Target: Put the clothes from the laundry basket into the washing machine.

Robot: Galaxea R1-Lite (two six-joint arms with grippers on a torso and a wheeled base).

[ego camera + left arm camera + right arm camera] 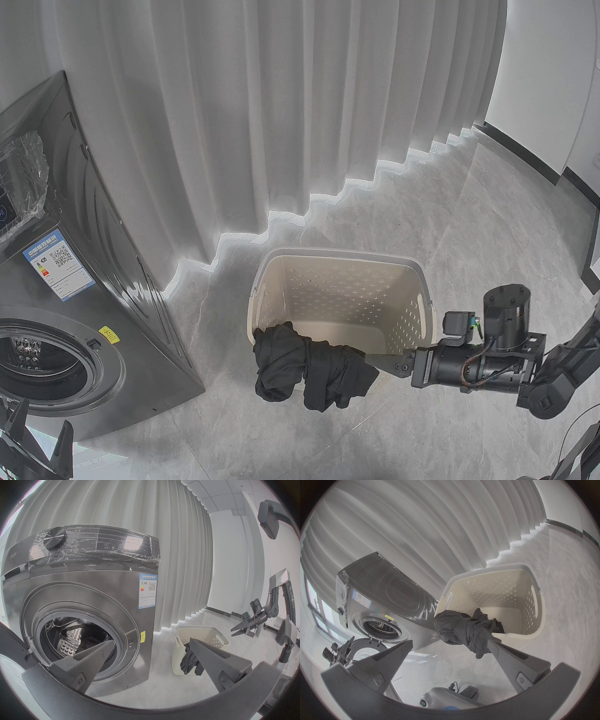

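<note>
1. Closest to the head camera, at the near left, the left gripper [45,414] hangs in front of the washing machine [125,300]. Its jaws are spread and hold nothing.
2. At the near right, the right gripper [378,361] points left at the black garment [300,369]. Its jaws are also released. In the wrist view one ribbed finger pad [493,647] touches the cloth, while the other finger stands well apart from it.
3. The garment is bunched over the near rim of the laundry basket [340,253] and hangs mostly down the outside wall. It lies well to the right of the drum opening [37,359], whose door is open.
4. The step in hand looks like taking hold of that garment. To do it well, the right gripper would move in until both fingers straddle the thickest knot of cloth, rather than a loose edge, and only then close.
5. A straight lift should come before any swing leftward, so that the dangling ends clear the rim and do not snag it.
6. The garment is soft, matte and heavily folded, with limp ends, so it will likely sag and stretch under a one-point grip.
7. The basket is cream plastic, rectangular with rounded corners. It has perforated walls and slot handles, and looks light enough to tip or slide if the cloth drags on it.
8. The washing machine is smooth grey metal with a round port and a perforated steel drum. Clear film wraps its top panel.
9. White pleated curtains [281,125] hang behind, over a glossy grey stone floor [437,219].
</note>
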